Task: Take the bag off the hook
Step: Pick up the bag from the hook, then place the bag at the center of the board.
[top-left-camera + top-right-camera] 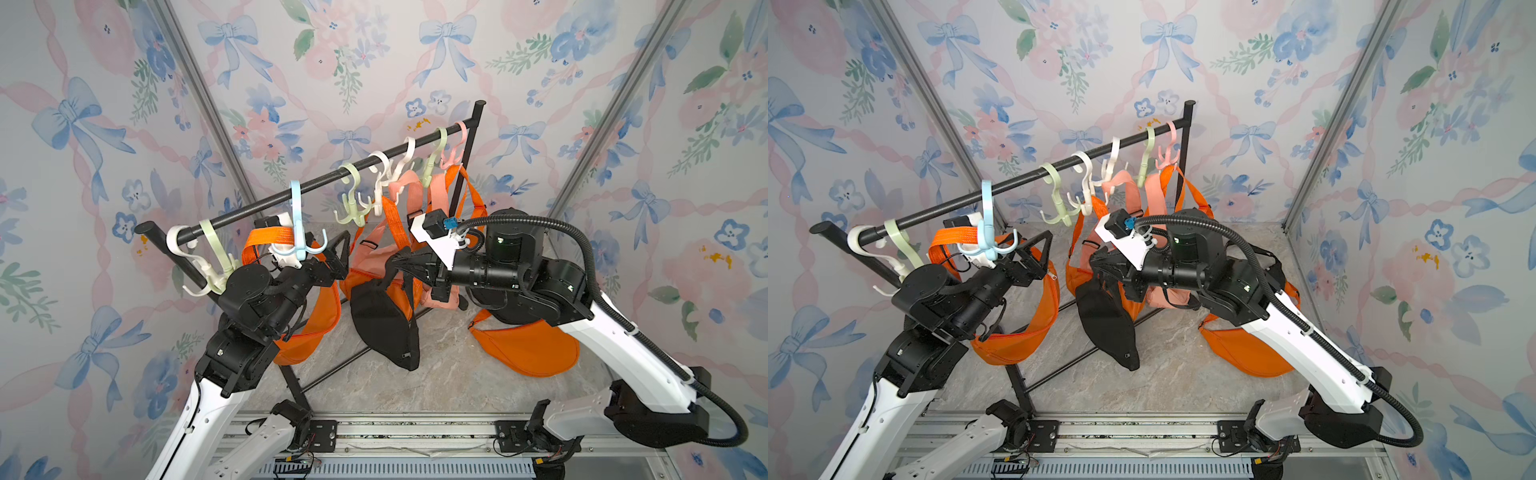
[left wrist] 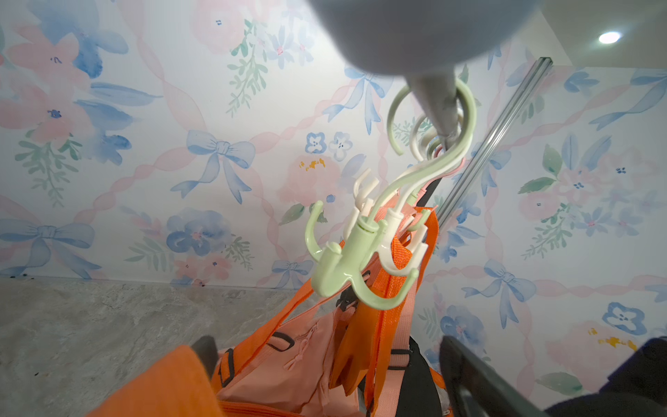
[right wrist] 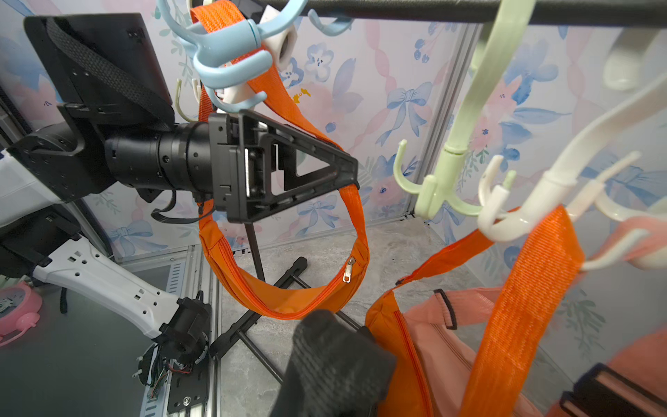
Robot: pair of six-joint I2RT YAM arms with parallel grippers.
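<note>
Since the black bag (image 1: 384, 328) hangs by its strap from the right gripper (image 1: 397, 264), jaws clamped tight on that strap, the lift-off step looks done. No black strap shows on any hook, though the right wrist view is blurred up close. The bag sits in front of the rail, low over the table (image 1: 436, 382); can't tell if its bottom end touches. Beside it the left gripper (image 3: 339, 171) is spread wide and holds nothing — in the left wrist view its fingers sit far apart. It sits just by the strap of the orange bag (image 1: 316, 332), which hangs from the blue hook (image 1: 296, 232). Behind runs the rail (image 1: 332, 176) with an empty green hook (image 1: 353, 203), and further back a peach bag (image 3: 451, 325) among more orange straps. Next move, as I judge it: pull the black bag toward the front, away from the rail, and set it down. That calls for keeping the strap low enough to clear the green hook, with the left arm staying out of the path.
</note>
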